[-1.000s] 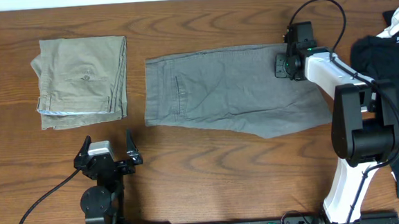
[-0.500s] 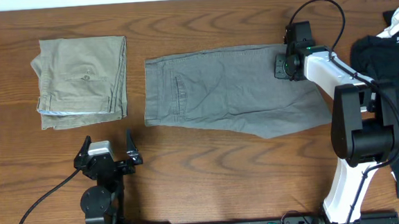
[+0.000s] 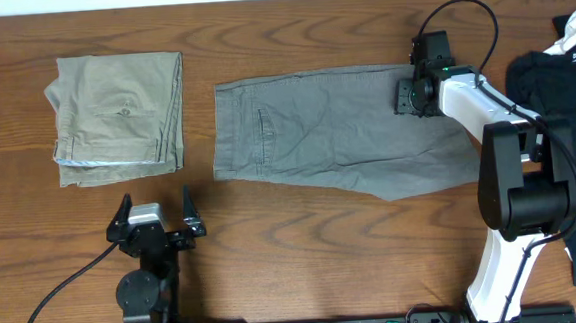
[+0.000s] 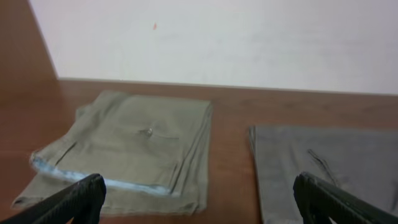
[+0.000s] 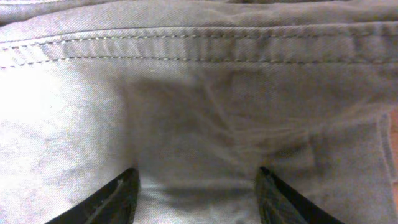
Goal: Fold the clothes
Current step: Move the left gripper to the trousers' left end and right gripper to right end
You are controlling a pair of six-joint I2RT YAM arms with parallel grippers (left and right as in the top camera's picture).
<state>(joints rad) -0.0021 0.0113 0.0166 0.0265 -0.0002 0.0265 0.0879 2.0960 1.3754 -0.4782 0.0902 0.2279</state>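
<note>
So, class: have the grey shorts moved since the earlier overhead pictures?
Yes. The grey shorts slid slightly right at their left edge, widening the gap to the khaki trousers.

No words, numbers or signs can be read in any view. The black cloth garment at the right edge of the brown wooden tabletop has a small white label on it, but it is too tiny to read. The mid-grey woven cotton shorts show only rows of stitches, not letters.
</note>
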